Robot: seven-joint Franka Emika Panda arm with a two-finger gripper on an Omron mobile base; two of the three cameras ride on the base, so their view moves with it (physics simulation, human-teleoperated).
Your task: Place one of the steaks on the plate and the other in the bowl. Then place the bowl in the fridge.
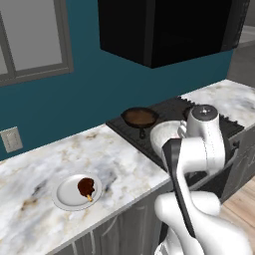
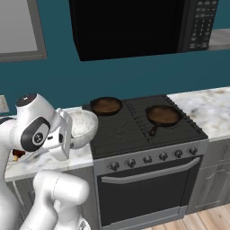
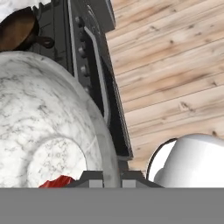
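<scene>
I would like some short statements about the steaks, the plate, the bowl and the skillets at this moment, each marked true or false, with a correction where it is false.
1. The dark brown steak lies on the plate. True.
2. The bowl is empty. False: the hand view shows a red steak inside the bowl.
3. The gripper is shut on the bowl's rim. True.
4. Two skillets stand on the stove. True.
5. The plate stands on the stove. False: it rests on the marble counter, left of the stove.
</scene>
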